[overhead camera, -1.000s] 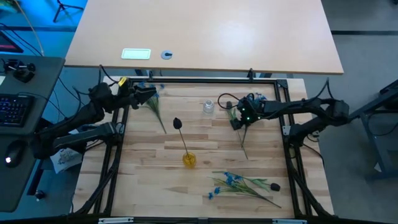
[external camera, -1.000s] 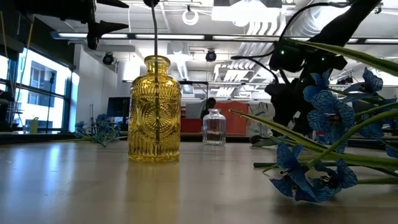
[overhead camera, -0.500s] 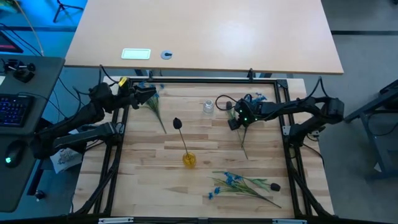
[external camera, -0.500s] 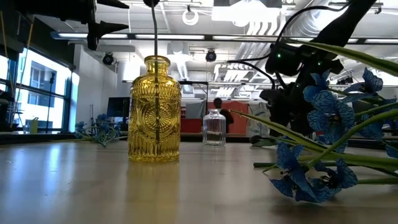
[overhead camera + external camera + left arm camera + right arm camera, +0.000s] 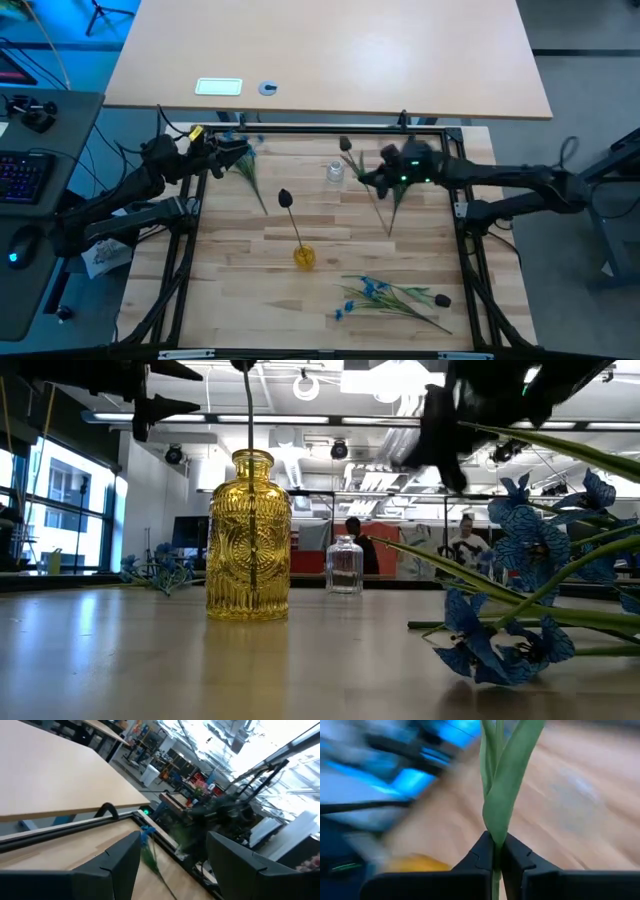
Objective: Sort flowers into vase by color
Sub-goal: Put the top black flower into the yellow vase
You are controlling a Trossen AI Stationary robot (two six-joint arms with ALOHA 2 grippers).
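Observation:
A yellow glass vase (image 5: pixel 303 257) stands mid-table with one dark tulip bud (image 5: pixel 285 198) on a stem in it. A small clear vase (image 5: pixel 334 172) stands farther back. My right gripper (image 5: pixel 368 179) is beside the clear vase, shut on a green-leaved flower whose dark bud (image 5: pixel 345 145) points toward the far edge. My left gripper (image 5: pixel 240 152) stands open at the far left over a blue-blossomed spray (image 5: pixel 247 172) lying on the table. More blue sprays (image 5: pixel 385 295) and a dark bud (image 5: pixel 441 299) lie near the front right. My right gripper pinches the flower's stem and leaves (image 5: pixel 495 842) between its two fingers (image 5: pixel 482 851), partway along the stem below the bud. The fingers come from the table's right and lie across the stem. The stem's tail (image 5: pixel 389 228) trails toward the near edge; whether it touches the table I cannot tell.
Black frame rails (image 5: pixel 330 130) border the wooden work surface. A larger pale table (image 5: pixel 330 60) lies beyond the far rail. People show in the room behind in the low view. Bare wood lies between the yellow vase and the left rail.
My right gripper has shut on the green flower stem, then risen and shifted toward the far edge beside the clear vase. The flower has come up with it; its dark bud now shows beyond the gripper, and its tail has drawn away from the near edge.

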